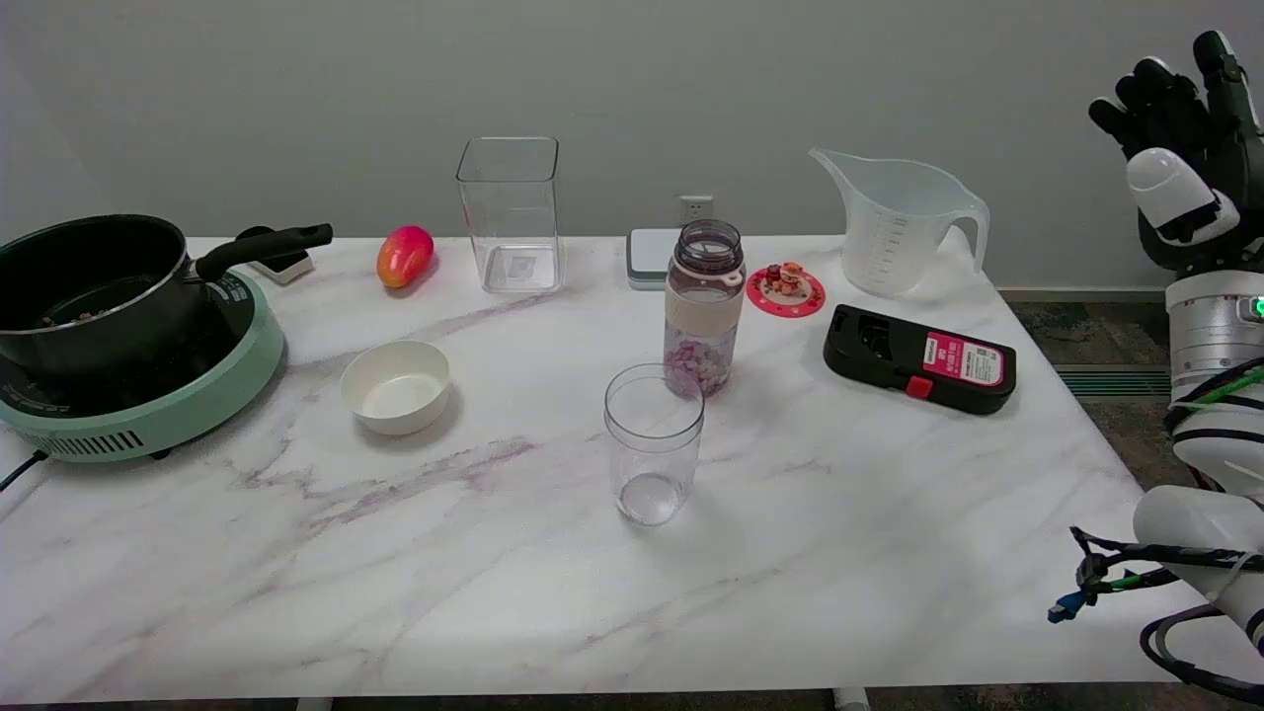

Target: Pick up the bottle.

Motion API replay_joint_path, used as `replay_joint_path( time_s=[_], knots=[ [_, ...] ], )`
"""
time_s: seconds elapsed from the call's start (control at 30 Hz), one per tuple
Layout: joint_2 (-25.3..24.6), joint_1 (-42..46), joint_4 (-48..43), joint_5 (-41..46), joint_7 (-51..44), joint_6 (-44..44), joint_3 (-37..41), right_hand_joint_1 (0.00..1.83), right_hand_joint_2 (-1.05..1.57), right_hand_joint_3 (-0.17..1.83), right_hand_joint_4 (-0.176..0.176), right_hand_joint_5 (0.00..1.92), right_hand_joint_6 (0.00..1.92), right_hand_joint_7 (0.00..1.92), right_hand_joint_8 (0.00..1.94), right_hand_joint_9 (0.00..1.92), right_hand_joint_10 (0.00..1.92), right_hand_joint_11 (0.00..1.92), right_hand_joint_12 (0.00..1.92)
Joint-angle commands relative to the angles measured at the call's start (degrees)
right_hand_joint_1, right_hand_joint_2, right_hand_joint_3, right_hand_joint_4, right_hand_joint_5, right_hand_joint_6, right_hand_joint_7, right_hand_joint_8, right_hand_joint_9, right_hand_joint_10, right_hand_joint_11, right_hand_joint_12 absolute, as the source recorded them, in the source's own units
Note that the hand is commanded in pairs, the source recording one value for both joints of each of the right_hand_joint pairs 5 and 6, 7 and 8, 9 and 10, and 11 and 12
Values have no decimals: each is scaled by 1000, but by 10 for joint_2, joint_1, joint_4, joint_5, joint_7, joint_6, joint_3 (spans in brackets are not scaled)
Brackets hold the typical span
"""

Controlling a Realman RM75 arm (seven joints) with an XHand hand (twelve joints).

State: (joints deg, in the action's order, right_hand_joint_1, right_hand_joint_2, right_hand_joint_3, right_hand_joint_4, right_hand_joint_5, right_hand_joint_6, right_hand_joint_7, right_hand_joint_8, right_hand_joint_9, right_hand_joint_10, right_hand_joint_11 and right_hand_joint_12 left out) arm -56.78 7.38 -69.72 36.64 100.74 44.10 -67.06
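robot hand [1180, 148] hangs open and empty at 3 o'clock. reaching for the bottle [703, 308], it could clip the black device [920, 358] or topple the clear cup [653, 442] at the bottle's 7 o'clock.

Uncapped bottle [703, 308] stands behind a clear cup [652, 443]; right hand [1185, 148] raised, empty.

A mock kitchen in a lab: a white marble-patterned table [494, 553], a mint-green electric hotplate [148, 395], a plain grey wall [632, 89].
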Motion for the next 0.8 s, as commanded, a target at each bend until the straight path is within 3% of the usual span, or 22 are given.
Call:
replay_joint_path(
  time_s=[0.03,0.43,0.63,0.8],
  knots=[
    [1,1,23,70,-3,11,4,1126,-252,1085,0,198,198,479,479,483,483,574,574],
    [2,0,32,66,3,-22,-66,1106,-255,1109,0,188,188,479,479,492,492,601,601],
    [3,-1,25,73,82,-35,-72,1072,-346,1197,0,180,180,470,470,491,491,583,583],
    [5,-10,3,25,79,-63,-81,1068,-322,1096,0,172,172,467,467,489,489,588,588]
  ],
)
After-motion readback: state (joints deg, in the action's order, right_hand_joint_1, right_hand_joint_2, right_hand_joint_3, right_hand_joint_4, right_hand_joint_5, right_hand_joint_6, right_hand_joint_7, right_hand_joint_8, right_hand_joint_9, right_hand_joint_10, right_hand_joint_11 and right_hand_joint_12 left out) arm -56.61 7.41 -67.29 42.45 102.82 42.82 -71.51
